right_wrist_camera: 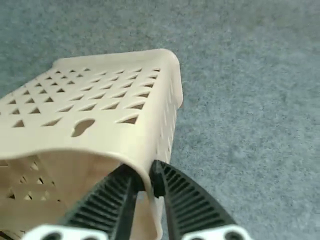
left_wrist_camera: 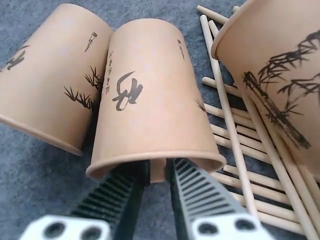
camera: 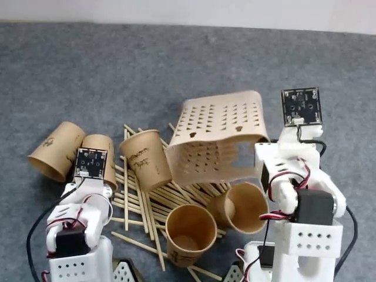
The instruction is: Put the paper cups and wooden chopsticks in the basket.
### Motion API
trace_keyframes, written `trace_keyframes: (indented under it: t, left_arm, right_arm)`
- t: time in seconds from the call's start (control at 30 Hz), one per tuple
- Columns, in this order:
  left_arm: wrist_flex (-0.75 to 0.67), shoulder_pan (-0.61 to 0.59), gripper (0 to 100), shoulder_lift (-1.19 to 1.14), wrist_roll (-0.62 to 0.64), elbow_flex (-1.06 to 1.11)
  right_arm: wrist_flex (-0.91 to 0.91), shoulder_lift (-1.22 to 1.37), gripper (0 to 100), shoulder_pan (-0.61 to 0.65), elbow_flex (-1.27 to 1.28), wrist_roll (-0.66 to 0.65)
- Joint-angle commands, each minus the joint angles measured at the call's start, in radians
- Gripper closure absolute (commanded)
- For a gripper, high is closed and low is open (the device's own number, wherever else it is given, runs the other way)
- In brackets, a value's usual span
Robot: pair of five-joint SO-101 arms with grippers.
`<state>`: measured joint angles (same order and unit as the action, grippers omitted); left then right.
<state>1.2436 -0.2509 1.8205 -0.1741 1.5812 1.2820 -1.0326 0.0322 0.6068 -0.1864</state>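
A beige perforated basket point(camera: 220, 138) lies tipped on its side mid-table. My right gripper point(right_wrist_camera: 145, 179) is shut on its side wall point(right_wrist_camera: 100, 110), one finger inside and one outside. My left gripper point(left_wrist_camera: 157, 172) is shut on the rim of a paper cup point(left_wrist_camera: 150, 100) that lies on its side at the left point(camera: 101, 151). Another cup point(camera: 56, 150) lies against it farther left. A third cup point(camera: 145, 158) leans beside the basket. Two more cups point(camera: 189, 232) point(camera: 244, 205) sit mouth-up in front of the basket. Several wooden chopsticks point(camera: 141, 202) lie scattered under and between the cups.
Grey carpet-like cloth point(camera: 88, 70) covers the table, bare across the back and far right. Both arm bases point(camera: 73, 258) point(camera: 305, 247) stand at the front edge. Chopsticks point(left_wrist_camera: 235, 145) lie close beside the held cup.
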Motion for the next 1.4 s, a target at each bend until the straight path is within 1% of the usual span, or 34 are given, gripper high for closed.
trace_keyframes:
  t: [0.0, 0.2, 0.3, 0.37, 0.57, 0.7, 0.83, 0.97, 1.07, 1.27, 1.37]
  left_arm:
    - [-0.018, -0.007, 93, 0.008, 0.003, -0.007]
    - [-0.018, -0.008, 93, 0.008, 0.003, -0.007]
    - [-0.018, -0.008, 93, 0.008, 0.003, -0.007]
    - [-0.018, -0.008, 93, 0.008, 0.003, -0.007]
    - [-0.018, -0.010, 93, 0.008, 0.003, -0.007]
    - [-0.018, -0.010, 93, 0.008, 0.003, -0.007]
    - [-0.018, -0.010, 93, 0.008, 0.003, -0.007]
    - [-0.018, -0.010, 93, 0.008, 0.003, -0.007]
    - [-0.018, -0.010, 93, 0.008, 0.003, -0.007]
    - [-0.018, -0.010, 93, 0.008, 0.003, -0.007]
    - [-0.018, -0.010, 93, 0.008, 0.003, -0.007]
  right_arm:
    - [0.030, -0.002, 99.2, -0.051, -0.105, 0.009]
    - [0.134, 0.216, 99.2, -0.156, -0.280, 0.009]
    - [0.196, 0.305, 99.2, -0.188, -0.400, 0.009]
    - [0.205, 0.335, 99.2, -0.199, -0.458, 0.009]
    - [0.193, 0.424, 99.2, -0.242, -0.532, 0.025]
    - [0.105, 0.499, 99.2, -0.320, -0.532, 0.044]
    - [0.054, 0.588, 99.2, -0.363, -0.535, 0.041]
    - [0.050, 0.638, 99.2, -0.361, -0.538, 0.037]
    - [-0.008, 0.648, 99.2, -0.357, -0.538, 0.037]
    - [-0.136, 0.651, 99.2, -0.295, -0.530, 0.037]
    - [-0.163, 0.661, 99.2, -0.275, -0.526, 0.044]
